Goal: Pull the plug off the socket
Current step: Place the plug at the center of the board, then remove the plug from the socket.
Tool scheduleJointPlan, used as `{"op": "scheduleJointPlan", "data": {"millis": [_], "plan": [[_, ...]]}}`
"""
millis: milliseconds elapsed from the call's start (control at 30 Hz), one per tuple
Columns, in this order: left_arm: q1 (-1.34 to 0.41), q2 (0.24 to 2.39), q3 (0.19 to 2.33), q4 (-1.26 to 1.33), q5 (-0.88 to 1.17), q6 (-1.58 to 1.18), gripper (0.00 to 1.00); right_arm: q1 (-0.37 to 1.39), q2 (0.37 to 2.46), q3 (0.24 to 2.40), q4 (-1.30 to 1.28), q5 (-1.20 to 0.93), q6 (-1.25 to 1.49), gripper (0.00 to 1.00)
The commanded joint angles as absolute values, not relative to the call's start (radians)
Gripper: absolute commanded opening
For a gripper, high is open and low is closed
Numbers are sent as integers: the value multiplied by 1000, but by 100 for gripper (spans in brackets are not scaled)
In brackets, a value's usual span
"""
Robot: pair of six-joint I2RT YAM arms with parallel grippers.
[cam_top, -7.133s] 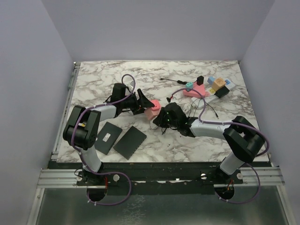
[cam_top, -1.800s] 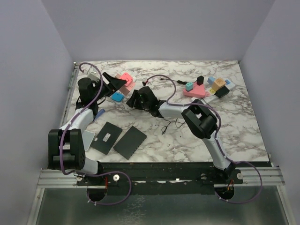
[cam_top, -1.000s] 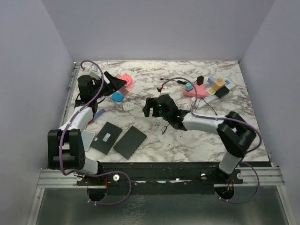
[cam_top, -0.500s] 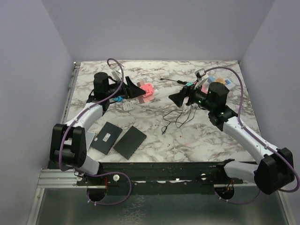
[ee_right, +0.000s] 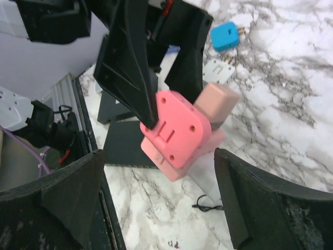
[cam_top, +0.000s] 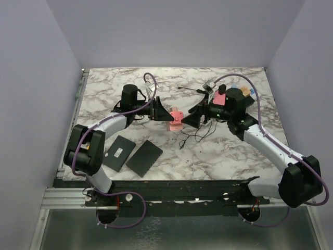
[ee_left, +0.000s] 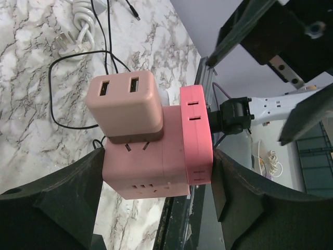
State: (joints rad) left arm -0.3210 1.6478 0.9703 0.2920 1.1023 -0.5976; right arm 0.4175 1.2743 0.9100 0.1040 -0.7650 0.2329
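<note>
My left hand clamped the pink socket block, the tan plug seated in it; my right hand hung wide open just right of it, nothing pulled yet.

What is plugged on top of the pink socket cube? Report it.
A beige charger with two USB ports sits plugged into the cube. Its prongs cannot be seen, since they are buried inside the cube.

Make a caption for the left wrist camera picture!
Left gripper clamps a pink cube socket with a tan two-port USB plug seated in it, marble table behind.
</note>
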Motion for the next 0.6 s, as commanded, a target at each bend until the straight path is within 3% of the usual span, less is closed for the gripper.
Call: {"op": "scheduleJointPlan", "data": {"millis": [0,567], "plan": [[-327,1615,1008,328,1195,-570,26,417,1251,837,103,-791,238,92],[-333,1520,1011,334,1211,-545,24,311,1308,675,412,-1040,471,91]]}}
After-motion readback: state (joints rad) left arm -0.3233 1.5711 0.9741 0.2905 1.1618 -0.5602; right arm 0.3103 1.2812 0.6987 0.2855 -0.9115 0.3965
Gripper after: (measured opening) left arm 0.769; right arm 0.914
